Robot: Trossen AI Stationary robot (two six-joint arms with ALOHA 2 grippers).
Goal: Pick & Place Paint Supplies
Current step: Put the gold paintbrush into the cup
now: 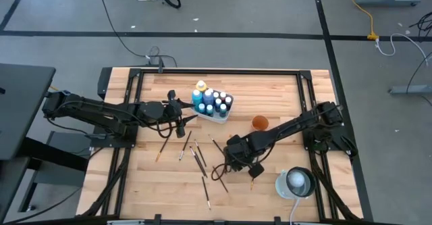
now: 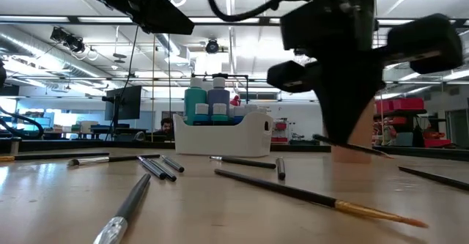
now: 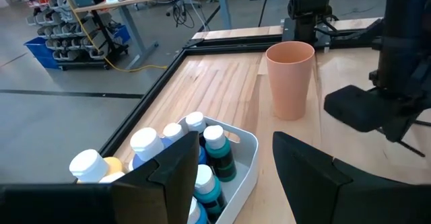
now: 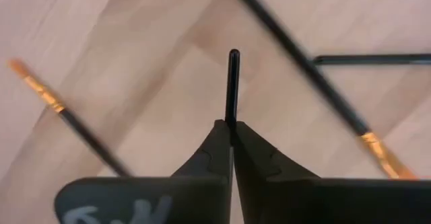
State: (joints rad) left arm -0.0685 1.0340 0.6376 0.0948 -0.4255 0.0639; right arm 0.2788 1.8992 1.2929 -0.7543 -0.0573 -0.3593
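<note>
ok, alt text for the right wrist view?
The right gripper is shut on a thin dark paintbrush whose handle sticks out past the fingertips, over the wooden table. Other brushes lie around it, two showing orange bristle tips.

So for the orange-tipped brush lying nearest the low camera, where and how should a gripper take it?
Grip the orange-tipped brush on its dark handle towards the bristle end, coming straight down with the fingers closing across its width. It lies flat and thin on the table, so no side approach fits, and another brush's end lies right against the middle. The right gripper already pinches another brush.
</note>
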